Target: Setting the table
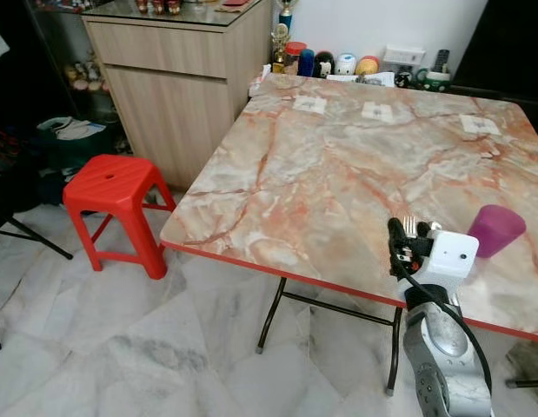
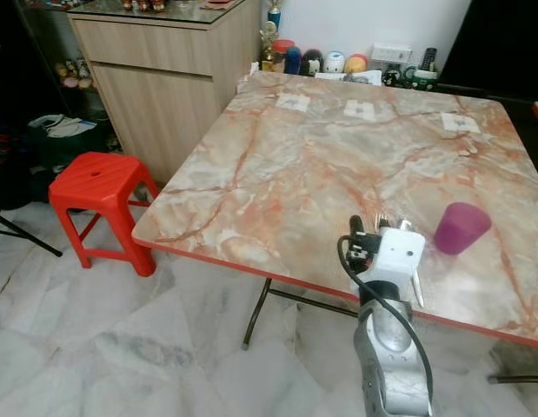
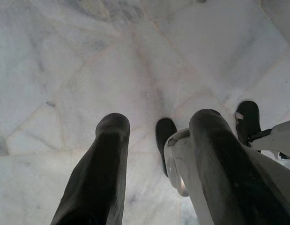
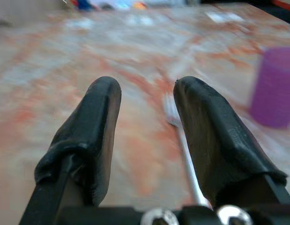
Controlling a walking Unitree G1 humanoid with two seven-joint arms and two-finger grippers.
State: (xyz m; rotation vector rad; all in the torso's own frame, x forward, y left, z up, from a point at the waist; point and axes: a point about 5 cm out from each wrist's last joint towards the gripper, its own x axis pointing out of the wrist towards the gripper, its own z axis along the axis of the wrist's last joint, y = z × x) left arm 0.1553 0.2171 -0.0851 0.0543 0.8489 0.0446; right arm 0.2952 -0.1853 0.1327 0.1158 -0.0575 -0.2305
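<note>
Starting at the far left, we see a wooden cabinet (image 1: pixel 177 82) against the wall and a red plastic stool (image 1: pixel 116 208) on the pale marble floor (image 1: pixel 121 347) near the table's left corner. Our left claw (image 3: pixel 156 136) hangs over that floor, its two black fingers (image 3: pixel 105 164) spread with nothing between them. Moving right, the table (image 1: pixel 338 165), with a marble-patterned top and a red edge, takes up most of the scene; three small white patches (image 1: pixel 377 111) lie in a row toward its far side, and a cluster of small jars and figurines (image 1: pixel 325 62) stands along the far edge by the wall. Our right claw (image 4: pixel 147 101) sits low over the near right part of the table, fingers spread apart and gripping nothing. A metal fork (image 4: pixel 180 136) lies flat on the table just beside the right-hand finger, tines pointing toward the far side. Right of it, close by, a purple cup (image 1: pixel 494 228) rests on the table near the near right edge.
</note>
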